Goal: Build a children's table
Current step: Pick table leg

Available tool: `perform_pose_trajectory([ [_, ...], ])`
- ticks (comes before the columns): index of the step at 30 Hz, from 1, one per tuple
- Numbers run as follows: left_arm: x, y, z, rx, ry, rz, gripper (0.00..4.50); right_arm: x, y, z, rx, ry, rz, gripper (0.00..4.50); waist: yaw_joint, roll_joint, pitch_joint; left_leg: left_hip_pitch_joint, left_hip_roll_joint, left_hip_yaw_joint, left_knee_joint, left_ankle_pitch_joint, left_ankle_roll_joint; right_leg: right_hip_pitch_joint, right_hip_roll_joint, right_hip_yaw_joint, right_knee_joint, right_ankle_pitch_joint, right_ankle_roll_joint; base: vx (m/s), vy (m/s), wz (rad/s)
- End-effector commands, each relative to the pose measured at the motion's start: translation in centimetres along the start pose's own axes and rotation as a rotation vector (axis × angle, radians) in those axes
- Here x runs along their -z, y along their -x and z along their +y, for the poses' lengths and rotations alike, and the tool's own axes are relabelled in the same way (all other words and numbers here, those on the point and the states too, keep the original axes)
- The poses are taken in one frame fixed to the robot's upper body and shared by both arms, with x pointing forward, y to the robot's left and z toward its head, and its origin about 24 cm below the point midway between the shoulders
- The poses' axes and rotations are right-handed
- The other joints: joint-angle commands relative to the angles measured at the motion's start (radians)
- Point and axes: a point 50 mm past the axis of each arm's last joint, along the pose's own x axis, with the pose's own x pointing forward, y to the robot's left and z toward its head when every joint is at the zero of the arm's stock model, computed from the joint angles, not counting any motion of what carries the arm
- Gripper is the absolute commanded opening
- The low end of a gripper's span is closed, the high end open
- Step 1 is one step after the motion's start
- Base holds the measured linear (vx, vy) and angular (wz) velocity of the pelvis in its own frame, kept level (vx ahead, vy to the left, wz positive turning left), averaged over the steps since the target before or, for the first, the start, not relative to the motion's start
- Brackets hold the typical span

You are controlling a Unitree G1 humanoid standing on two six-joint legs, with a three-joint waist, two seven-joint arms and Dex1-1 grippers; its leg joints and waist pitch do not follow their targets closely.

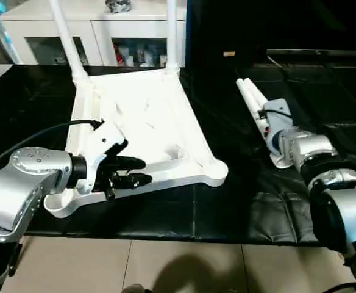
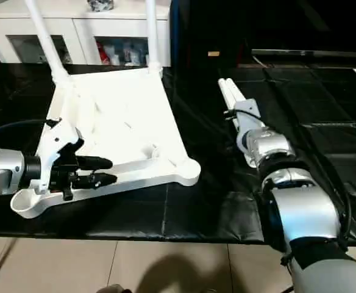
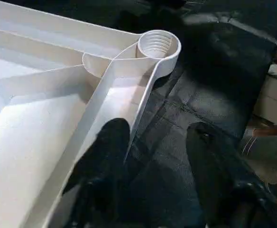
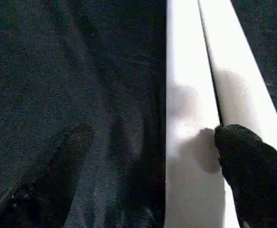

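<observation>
The white plastic rectangular table top (image 1: 144, 122) lies upside down on the black padded bench (image 1: 239, 201), its ribbed underside up, and the left gripper (image 1: 135, 171) reaches along its near short rim with the two black fingers (image 3: 107, 161) spread, one over the inside of the rim wall and the other over the black cover just outside it, so the rim runs between them without being pinched. Beyond those fingers, at the end of the same rim, sits a round threaded corner socket (image 3: 158, 44), open and unfilled; another open socket (image 1: 59, 204) lies back beside the left wrist. At the far side of the top two long white tapered round legs (image 1: 65, 36) stand upright in the far corner sockets, in front of a white glass-door cabinet (image 1: 92, 39). The right gripper (image 4: 152, 156) hangs low over two more white round legs (image 4: 200, 71) that lie touching side by side on the bench, well apart from the top; its fingers are spread, one resting on the seam between the two smooth legs, the other over the grainy black cover beside them. Pale floor tiles (image 1: 184, 262) show at the near edge of the bench.
</observation>
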Motion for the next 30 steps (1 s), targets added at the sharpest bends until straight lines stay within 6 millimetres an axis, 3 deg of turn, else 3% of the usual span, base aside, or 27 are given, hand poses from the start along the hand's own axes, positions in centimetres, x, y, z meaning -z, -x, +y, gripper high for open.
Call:
perform_pose_trajectory([
  [1,-0.2,0.1,-0.1,-0.003,-0.014,0.007,2.57,-0.5,0.2,-0.3,0.016,-0.008,-0.011,4.5,0.001,-0.005,-0.072,0.01,0.002,0.002,-0.062,-0.253,-0.033,0.053,-0.045,0.035,-0.068,-0.277,-0.197,0.0,0.0,0.0],
  [10,-0.3,0.1,-0.1,-0.007,-0.025,0.016,3.24,-0.1,0.3,-0.9,0.013,-0.034,0.014,4.5,0.002,-0.007,-0.073,0.008,0.001,0.003,-0.059,-0.238,-0.025,0.055,-0.043,0.033,-0.066,-0.252,-0.204,0.0,0.0,0.0],
  [14,-0.3,0.1,0.1,-0.003,-0.03,0.02,3.24,0.6,0.4,-1.0,-0.031,-0.046,0.091,4.5,0.002,-0.002,-0.073,0.009,0.002,0.002,-0.059,-0.253,-0.026,0.054,-0.041,0.032,-0.065,-0.259,-0.208,0.0,0.0,0.0],
  [30,-0.6,-0.1,0.3,0.004,-0.049,0.018,3.28,0.6,0.9,-1.6,-0.077,-0.024,0.175,3.18,0.005,-0.003,-0.073,0.009,0.004,0.001,-0.058,-0.252,-0.029,0.054,-0.044,0.033,-0.065,-0.262,-0.217,0.0,0.0,0.0],
])
